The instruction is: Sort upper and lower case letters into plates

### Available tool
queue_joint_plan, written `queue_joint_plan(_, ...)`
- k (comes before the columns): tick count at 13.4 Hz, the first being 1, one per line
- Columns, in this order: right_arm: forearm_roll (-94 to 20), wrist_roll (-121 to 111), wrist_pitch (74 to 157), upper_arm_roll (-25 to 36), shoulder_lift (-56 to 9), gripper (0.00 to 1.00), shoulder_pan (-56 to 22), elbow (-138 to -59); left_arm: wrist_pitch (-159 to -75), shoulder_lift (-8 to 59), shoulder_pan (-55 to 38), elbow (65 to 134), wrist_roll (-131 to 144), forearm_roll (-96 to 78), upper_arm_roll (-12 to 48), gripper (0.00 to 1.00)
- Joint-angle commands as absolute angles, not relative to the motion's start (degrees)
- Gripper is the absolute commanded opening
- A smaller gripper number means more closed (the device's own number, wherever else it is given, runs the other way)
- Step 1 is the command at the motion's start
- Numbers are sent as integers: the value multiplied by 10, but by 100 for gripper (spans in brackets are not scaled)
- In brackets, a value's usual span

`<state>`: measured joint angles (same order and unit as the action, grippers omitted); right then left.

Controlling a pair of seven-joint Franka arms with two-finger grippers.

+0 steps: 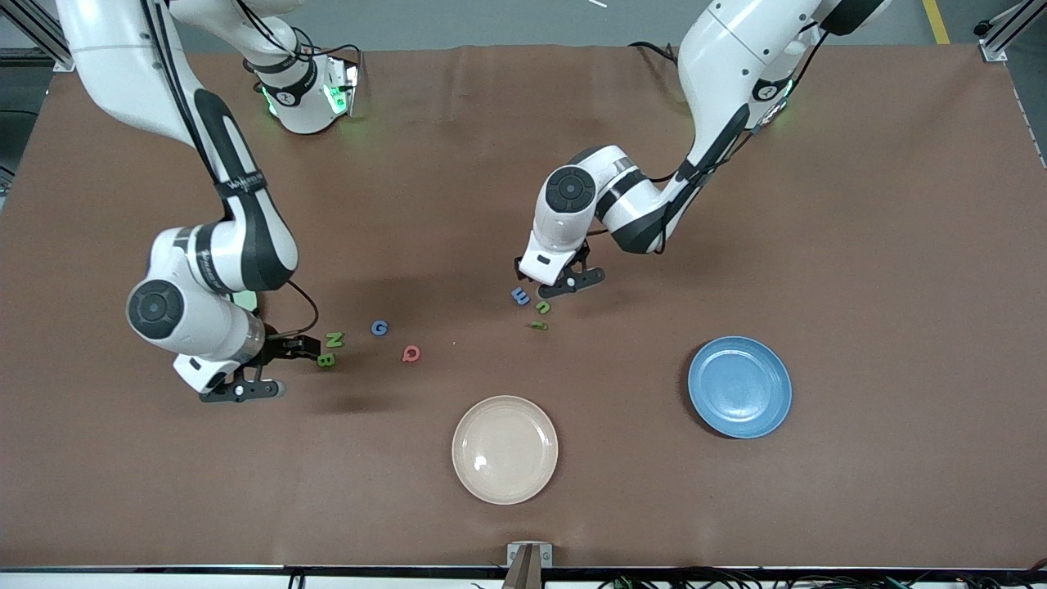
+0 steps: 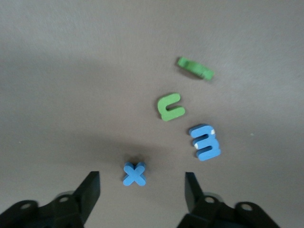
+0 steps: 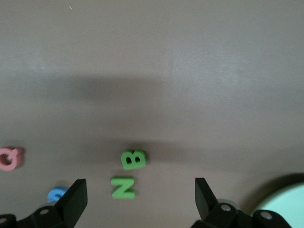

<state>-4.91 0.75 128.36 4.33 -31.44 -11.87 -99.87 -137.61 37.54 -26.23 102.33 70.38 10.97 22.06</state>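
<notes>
My left gripper (image 2: 142, 180) is open low over the table, and a small blue x (image 2: 135, 174) lies between its fingers without touching them. Beside the x lie a green u-shaped letter (image 2: 170, 106), a blue m (image 2: 205, 141) and a green piece on its edge (image 2: 195, 68). My right gripper (image 3: 140, 186) is open too, with a green N (image 3: 123, 186) between its fingers and a green B (image 3: 133, 159) just past it. A blue G (image 1: 379, 327) and a pink Q (image 1: 411, 353) lie mid-table. The blue plate (image 1: 739, 386) is empty. The mint plate (image 3: 282, 205) sits mostly hidden under the right arm.
An empty cream-beige plate (image 1: 505, 449) sits near the front edge at the middle of the table. The brown mat (image 1: 859, 245) covers the whole table. Both arms reach out low over the letters.
</notes>
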Motion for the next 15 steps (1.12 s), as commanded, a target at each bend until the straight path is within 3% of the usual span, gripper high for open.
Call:
queue_joint_plan(1,-61,11,1310,46,-337,100,-133,-1002,-1380,395,-266,1013,715,120,215,70)
queue_joint_plan(6,-61,11,1374,46,-356,97,-134,-1053,-1379,404,-269,1013,715,120,215,60)
queue_joint_plan(10,-60,11,1378,47,-357,83,-137,-1055,-1379,413,-269,1013,718,120,215,44)
queue_joint_plan(13,-60,11,1381,47,-358,71,-140,-1054,-1379,422,-269,1011,728,120,216,39)
queue_joint_plan(15,-60,11,1384,47,-364,67,-143,-1052,-1377,421,-268,1006,728,118,216,15)
